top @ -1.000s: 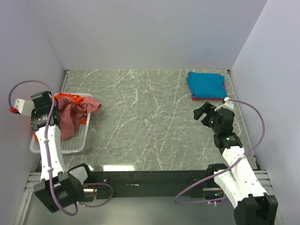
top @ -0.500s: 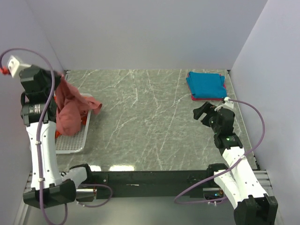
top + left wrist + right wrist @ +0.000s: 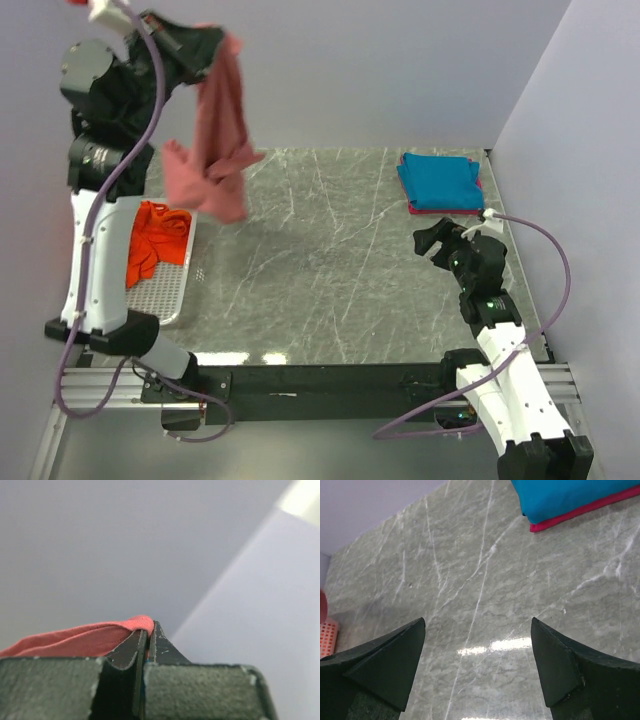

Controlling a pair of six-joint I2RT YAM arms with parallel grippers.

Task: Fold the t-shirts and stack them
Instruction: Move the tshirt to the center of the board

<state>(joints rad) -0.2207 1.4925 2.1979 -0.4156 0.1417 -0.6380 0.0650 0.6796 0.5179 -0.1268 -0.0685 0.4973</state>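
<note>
Up at the back left, the left arm [image 3: 95, 250] holds its left jaws pinched together on a fold of the salmon-red t-shirt [image 3: 215, 150]. The wrist view shows the pads closed with only a sliver of cloth squeezed between them. The shirt hangs straight down from those jaws in a loose rope, its long axis vertical. Its bunched lower end dangles well below them, seemingly clear of the surface [image 3: 320, 270]. Lower down, on the outer side of the left jaws, the orange t-shirt [image 3: 155, 235] lies crumpled in the white mesh basket [image 3: 170, 295]. The right jaws, on the right arm [image 3: 500, 340], stand wide apart with nothing between them, low over bare marble. Just beyond them the teal t-shirt [image 3: 438, 180] sits folded on the magenta t-shirt [image 3: 445, 210]. The hanging cloth is well apart from the right jaws, off to their left and higher, and only the left arm has hold of it. To my eye the next move brings the dangling end down onto the open middle. The right jaws would then have to cross leftward to catch a hem and spread it.
</note>
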